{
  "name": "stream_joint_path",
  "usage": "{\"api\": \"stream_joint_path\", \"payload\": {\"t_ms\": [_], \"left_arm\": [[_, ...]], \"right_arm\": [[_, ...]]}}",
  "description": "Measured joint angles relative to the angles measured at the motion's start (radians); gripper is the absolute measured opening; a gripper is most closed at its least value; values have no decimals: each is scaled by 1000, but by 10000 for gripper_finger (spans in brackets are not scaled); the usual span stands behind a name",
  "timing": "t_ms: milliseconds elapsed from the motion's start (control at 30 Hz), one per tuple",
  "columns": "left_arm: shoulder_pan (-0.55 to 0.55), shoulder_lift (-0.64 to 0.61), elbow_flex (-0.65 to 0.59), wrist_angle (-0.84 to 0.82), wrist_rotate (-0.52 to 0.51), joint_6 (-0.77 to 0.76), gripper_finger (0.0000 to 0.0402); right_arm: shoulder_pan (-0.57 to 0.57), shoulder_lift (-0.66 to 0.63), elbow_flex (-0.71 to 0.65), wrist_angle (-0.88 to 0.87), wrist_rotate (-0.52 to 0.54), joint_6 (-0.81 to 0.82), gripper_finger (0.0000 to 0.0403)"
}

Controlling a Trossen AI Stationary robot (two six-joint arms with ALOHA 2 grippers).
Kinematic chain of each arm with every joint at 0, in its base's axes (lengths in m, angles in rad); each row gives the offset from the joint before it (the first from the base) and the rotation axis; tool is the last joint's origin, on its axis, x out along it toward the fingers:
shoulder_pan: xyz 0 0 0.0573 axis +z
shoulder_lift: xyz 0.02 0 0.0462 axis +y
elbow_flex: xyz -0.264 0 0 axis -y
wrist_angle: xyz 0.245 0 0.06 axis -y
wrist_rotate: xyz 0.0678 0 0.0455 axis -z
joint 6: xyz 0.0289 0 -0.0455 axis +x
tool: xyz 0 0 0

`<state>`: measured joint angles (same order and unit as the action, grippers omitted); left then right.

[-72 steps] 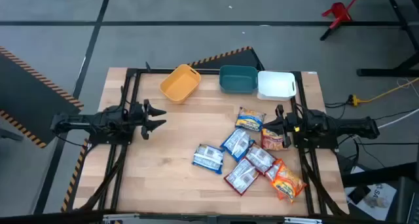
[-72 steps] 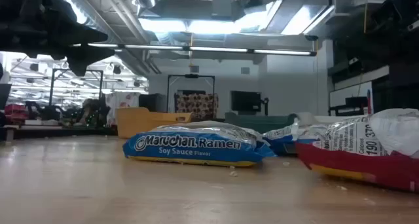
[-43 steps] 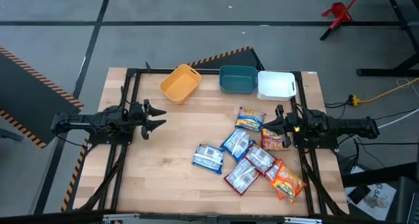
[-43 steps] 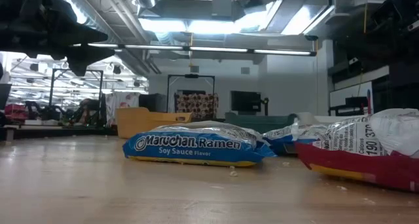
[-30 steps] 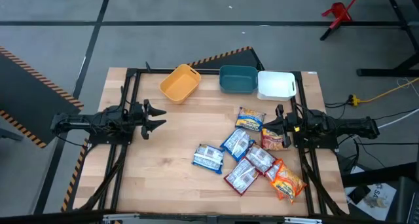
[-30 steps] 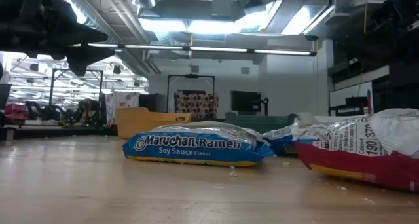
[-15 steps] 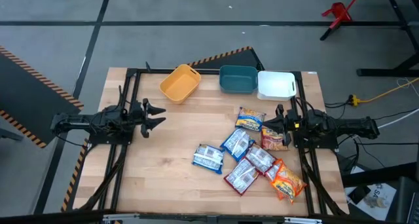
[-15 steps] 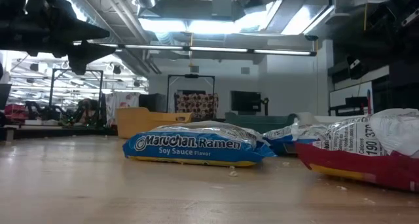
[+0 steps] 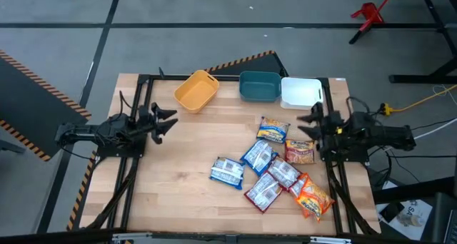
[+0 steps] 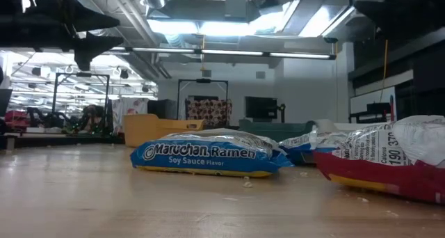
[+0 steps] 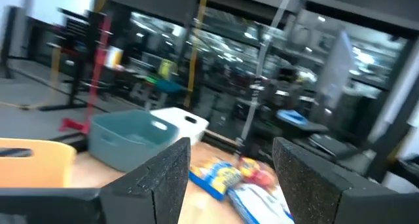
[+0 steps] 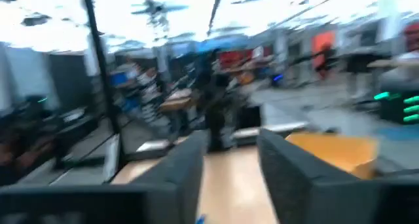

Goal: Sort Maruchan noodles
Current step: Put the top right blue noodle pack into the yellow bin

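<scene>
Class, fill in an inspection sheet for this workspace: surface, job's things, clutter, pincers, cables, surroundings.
Surface: wooden table, crumbs near the packets in the low view.
Job's things: noodle packets clustered on the table's right half; none in the yellow bin, teal bin or white bin.
Clutter: nothing seen.
Pincers: left pincer open, empty, over the table's left part; right pincer open, empty, near the white bin.
Cables: yellow cable on the floor at right.
Surroundings: red stand on grey floor.
</scene>
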<state>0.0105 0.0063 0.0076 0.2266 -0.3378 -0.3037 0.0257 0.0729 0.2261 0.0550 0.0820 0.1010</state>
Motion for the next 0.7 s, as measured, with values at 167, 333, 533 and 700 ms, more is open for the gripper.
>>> {"api": "stream_joint_path", "payload": {"t_ms": [167,333,533,700], "left_arm": [[0,0,0,1,-107,1,212],[0,0,0,0,-149,1,212],[0,0,0,-26,-150,5,212],[0,0,0,-32,-151,27,212]], "right_arm": [[0,95,109,-58,129,-73,251],[0,237,229,-211,225,-112,295],[0,445,391,-585,307,-22,301],[0,620,445,-846,319,130,297]]}}
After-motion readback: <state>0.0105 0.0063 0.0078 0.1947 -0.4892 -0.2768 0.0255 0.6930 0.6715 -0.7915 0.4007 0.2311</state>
